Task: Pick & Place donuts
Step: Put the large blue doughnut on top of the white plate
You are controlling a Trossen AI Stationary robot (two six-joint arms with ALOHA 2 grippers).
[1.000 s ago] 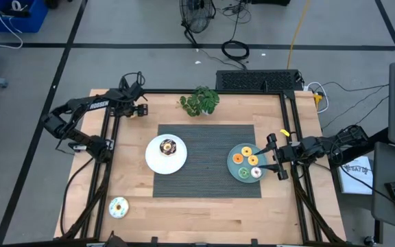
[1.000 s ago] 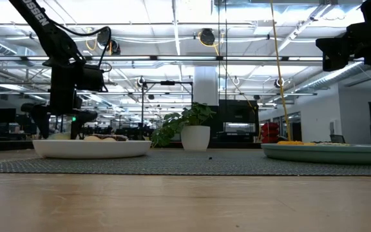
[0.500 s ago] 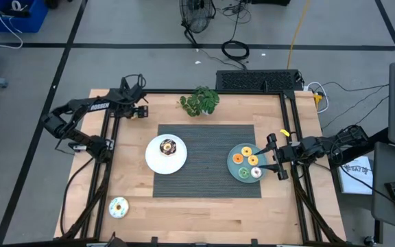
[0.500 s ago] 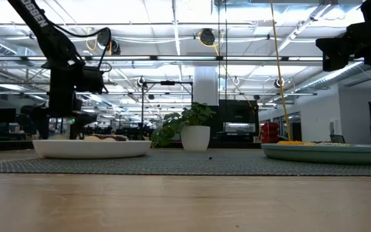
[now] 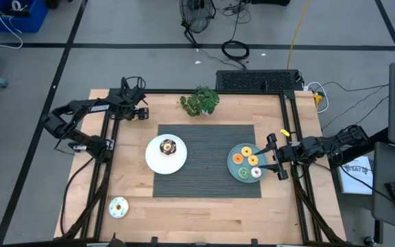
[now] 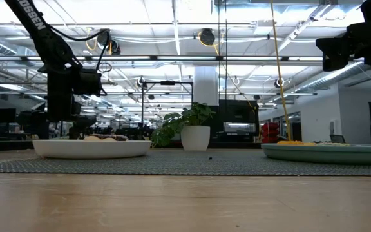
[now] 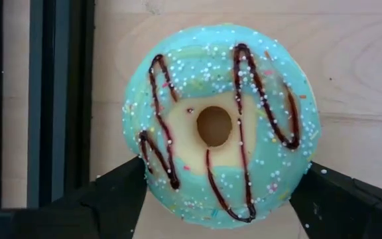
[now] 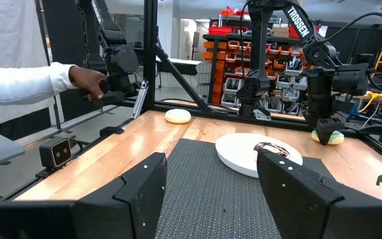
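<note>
The left gripper is at the far left corner of the desk, low over the wood. In the left wrist view a mint donut with dark drizzle and white sprinkles lies flat on the wood between the two fingers. The fingers stand wide on both sides of the donut and seem to touch its edges, but it cannot be told if they really grip it.

The right gripper waits at the right edge of the teal plate, with its fingers apart and holding nothing. On this plate there are a yellow donut, an orange donut, another yellow one, a green donut and a pale donut.

The white plate on the grey mat carries a chocolate-brown donut. One more pale green donut lies on the bare wood near the front left corner. A green plant stands behind the mat.

In the right wrist view, a person's hand in a white sleeve reaches toward the frame at the side.
</note>
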